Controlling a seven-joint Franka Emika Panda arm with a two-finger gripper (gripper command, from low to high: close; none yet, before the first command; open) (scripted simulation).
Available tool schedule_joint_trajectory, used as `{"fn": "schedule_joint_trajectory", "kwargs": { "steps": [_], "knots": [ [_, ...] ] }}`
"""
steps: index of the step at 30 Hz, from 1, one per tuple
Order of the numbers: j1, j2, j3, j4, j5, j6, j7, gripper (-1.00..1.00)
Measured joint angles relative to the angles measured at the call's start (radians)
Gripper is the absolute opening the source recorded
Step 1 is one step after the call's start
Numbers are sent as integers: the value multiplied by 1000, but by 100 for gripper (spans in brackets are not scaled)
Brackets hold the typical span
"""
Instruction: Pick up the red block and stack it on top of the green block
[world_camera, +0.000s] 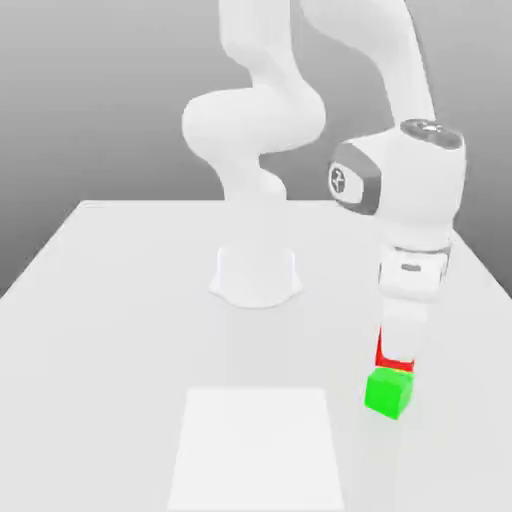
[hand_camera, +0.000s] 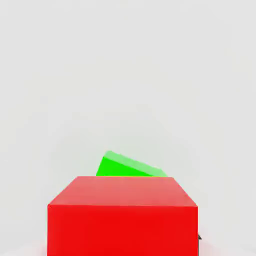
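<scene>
Red block (hand_camera: 122, 217) sits closest to the hand camera, its top face and one side face plain and unmarked; behind it I see a wedge of the green block (hand_camera: 129, 166) poking out past its far edge. On the exterior view I read the green block (world_camera: 389, 391) resting on the white table (world_camera: 110, 290), well out from the arm's round base (world_camera: 256, 276) toward the exterior view's right and nearer the camera. Red block (world_camera: 383, 350) appears there as a narrow sliver directly above the green block, mostly covered by the gripper (world_camera: 398, 352), which hangs straight down over both cubes. I note the red block is between the fingers and the jaws are pinched on it, the fingers flanking its sides. Whether the red block's underside is touching the green block's top or just above it, I cannot tell; the two colours meet with no visible gap from this angle. In the hand view the green block looks turned relative to the red one, its edges not parallel to the red block's edges. Lighter rectangular patch (world_camera: 258, 448) lies on the table, just beside the green block on the exterior view's left and nearer the camera than the base. Arm's wrist housing (world_camera: 405, 185) stands above the cubes, links curving back to the base.
</scene>
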Motion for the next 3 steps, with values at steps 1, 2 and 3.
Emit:
{"fn": "schedule_joint_trajectory", "kwargs": {
  "steps": [1,2,3],
  "knots": [
    [0,0,0,0,0,0,0,100],
    [0,0,0,0,0,0,0,100],
    [0,0,0,0,0,0,0,100]
  ]
}}
